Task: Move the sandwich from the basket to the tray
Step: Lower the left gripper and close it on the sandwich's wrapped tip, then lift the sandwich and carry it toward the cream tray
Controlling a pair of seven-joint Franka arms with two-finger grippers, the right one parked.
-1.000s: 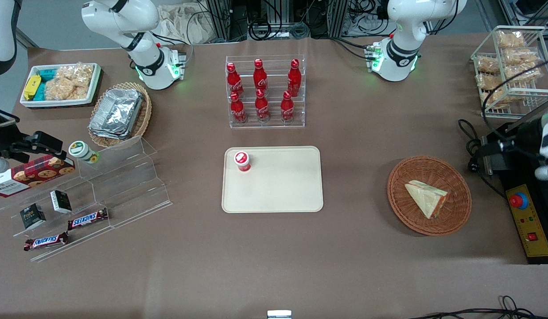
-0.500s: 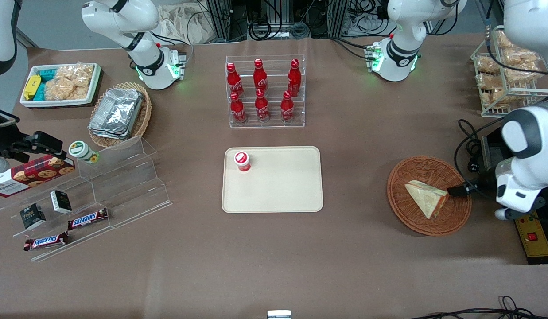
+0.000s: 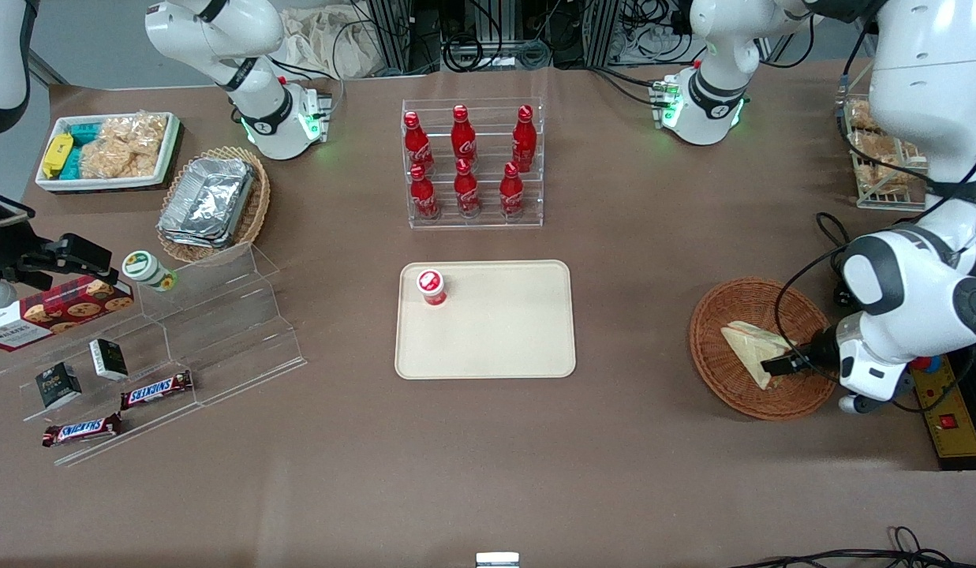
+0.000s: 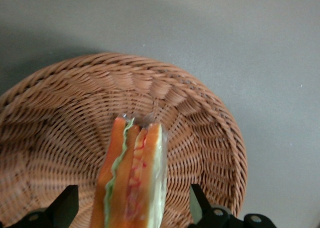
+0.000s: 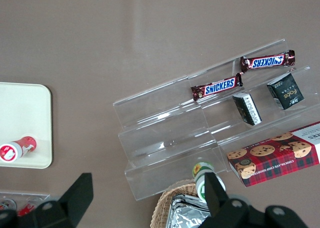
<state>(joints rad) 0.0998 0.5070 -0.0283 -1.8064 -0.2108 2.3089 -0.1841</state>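
Note:
The sandwich is a pale wrapped wedge lying in the round reddish-brown wicker basket, toward the working arm's end of the table. My left gripper hangs low over the sandwich's cut edge. In the left wrist view the orange and green filling of the sandwich sits between the two black fingers of the gripper. The jaws stand open and well apart from the wrap, with the basket weave beneath. The cream tray lies at the table's middle, with a red-capped cup in one corner.
A clear rack of red bottles stands farther from the camera than the tray. A wire basket of snack bags and a yellow control box sit beside the wicker basket. An acrylic stepped shelf with snacks lies toward the parked arm's end.
My left arm has swung in from the table's end, and the gripper has moved over the basket and down onto the sandwich's cut edge. The sandwich has not moved.

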